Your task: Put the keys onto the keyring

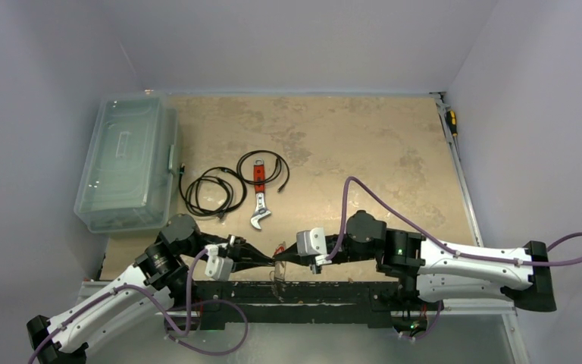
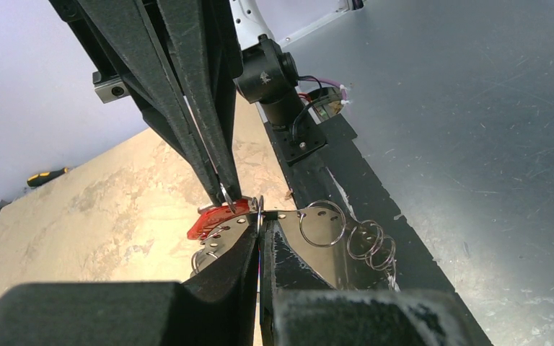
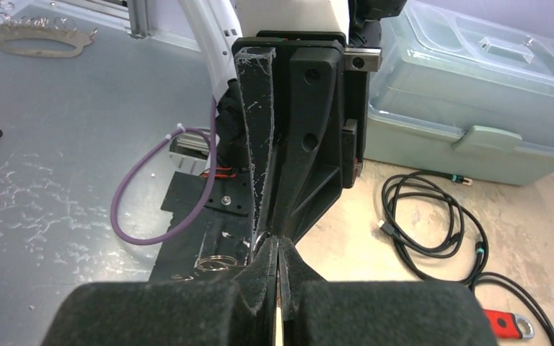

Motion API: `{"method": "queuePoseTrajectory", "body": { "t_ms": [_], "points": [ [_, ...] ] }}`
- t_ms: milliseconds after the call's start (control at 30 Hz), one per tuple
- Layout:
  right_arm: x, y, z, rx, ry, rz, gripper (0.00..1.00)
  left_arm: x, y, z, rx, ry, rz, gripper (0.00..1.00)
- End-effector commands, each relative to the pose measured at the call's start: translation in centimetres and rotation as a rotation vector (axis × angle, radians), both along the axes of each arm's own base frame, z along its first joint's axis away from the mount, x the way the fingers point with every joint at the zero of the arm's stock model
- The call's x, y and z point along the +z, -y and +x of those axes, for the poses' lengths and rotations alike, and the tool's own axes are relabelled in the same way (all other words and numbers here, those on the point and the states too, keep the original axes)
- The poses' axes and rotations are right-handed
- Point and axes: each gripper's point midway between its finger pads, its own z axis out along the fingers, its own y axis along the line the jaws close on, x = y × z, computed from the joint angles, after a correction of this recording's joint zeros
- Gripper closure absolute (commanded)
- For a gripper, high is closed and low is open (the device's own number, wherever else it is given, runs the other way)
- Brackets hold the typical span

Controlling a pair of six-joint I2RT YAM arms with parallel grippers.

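— What do we find hard to make out?
— The spot where the left gripper (image 2: 260, 234) and the right gripper (image 2: 227, 196) come tip to tip. From above it is only a dark knot.
— Are they gripping?
— Both have their fingers pressed together. A thin wire ring (image 2: 260, 207) stands edge-on right at the left tips, beside a red tag (image 2: 216, 220). We cannot tell whether either gripper truly pinches it.
— And the keyring?
— Its flat silvery plate is just under and beside the left gripper's fingers, partly hidden by them. A wire ring is threaded through it, just past those fingertips, with a cluster of smaller rings (image 2: 371, 245) next to it.
— Any containers?
— A clear plastic box (image 1: 129, 163), lid shut, sits well beyond the left gripper. We cannot read its contents through the walls. Black cables (image 1: 212, 193) and a wrench (image 1: 258, 195) lie beyond the grippers, beside the box.
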Motion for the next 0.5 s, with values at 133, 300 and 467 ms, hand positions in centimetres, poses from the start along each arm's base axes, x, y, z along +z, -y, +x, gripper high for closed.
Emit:
{"method": "queuePoseTrajectory", "body": {
  "t_ms": [133, 300, 467],
  "points": [
    [2.45, -0.19, 0.06, -0.009, 0.045, 0.047, 1.00, 2.63, -0.16, -0.47, -0.025, 0.051, -0.064, 1.00],
    [2.32, -0.30, -0.12, 0.000, 0.049, 0.039, 1.00, 2.70, -0.17, -0.55, -0.029, 0.052, -0.065, 1.00],
    [2.23, -0.25, -0.39, 0.012, 0.048, 0.028, 1.00, 2.65, -0.18, -0.51, -0.026, 0.051, -0.064, 1.00]
  ]
}}
